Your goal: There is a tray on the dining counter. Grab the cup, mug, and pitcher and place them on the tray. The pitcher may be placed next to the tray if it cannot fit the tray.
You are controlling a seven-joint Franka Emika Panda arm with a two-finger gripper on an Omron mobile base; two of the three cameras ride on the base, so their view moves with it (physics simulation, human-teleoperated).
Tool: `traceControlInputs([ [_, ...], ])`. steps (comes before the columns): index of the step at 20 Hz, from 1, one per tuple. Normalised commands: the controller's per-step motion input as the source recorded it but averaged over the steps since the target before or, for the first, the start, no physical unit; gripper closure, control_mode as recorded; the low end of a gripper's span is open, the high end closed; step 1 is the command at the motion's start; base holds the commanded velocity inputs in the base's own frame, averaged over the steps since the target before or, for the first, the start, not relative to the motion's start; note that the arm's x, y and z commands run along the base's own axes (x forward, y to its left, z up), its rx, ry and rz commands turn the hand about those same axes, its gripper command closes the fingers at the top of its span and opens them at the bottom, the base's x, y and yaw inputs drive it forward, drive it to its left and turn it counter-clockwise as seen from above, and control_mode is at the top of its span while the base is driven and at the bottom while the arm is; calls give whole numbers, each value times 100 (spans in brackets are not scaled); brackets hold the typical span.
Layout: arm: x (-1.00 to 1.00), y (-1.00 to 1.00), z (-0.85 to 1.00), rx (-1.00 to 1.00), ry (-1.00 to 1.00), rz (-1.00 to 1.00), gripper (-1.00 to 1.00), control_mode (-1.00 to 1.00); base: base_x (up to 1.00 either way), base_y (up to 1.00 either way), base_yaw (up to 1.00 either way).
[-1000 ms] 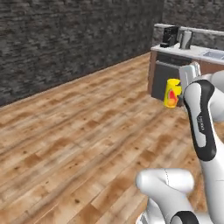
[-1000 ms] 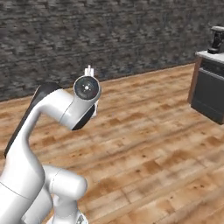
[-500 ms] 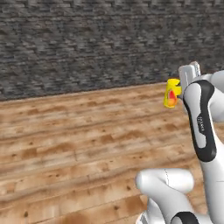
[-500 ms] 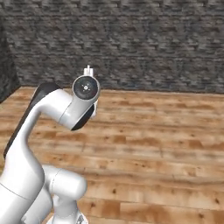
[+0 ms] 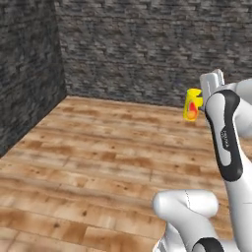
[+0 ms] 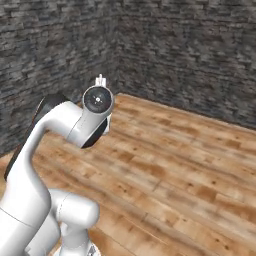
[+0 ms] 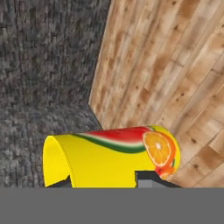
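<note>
My gripper [image 5: 201, 96] is held up at chest height and is shut on the cup [image 5: 192, 105], a yellow handleless tumbler with a red-orange mark. In the hand view the cup [image 7: 109, 155] lies across the bottom of the picture between the dark fingertips [image 7: 148, 178], showing a watermelon and orange-slice print. In the right base view the arm's wrist [image 6: 97, 100] faces the camera and hides the cup. The tray, the dining counter, the mug and the pitcher are out of view.
A wooden plank floor [image 5: 98, 157] stretches ahead of the base. Two dark stone walls [image 5: 147, 44] meet in a corner [image 5: 60, 59] at the far left. The same corner [image 6: 117, 45] stands behind the arm in the right base view.
The whole scene has swung: the base has turned, the cabinet with the appliances has left the view and a wall corner has come in. The cup stays in the gripper.
</note>
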Motion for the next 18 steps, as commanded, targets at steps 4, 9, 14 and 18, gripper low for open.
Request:
traceControlInputs([
  [4,0,0,0,0,0,0,100,100,39,-30,19],
  [9,0,0,0,0,0,0,100,100,41,-27,-63],
  [14,0,0,0,0,0,0,100,100,24,-1,-80],
  [18,0,0,0,0,0,0,100,100,88,-17,-51],
])
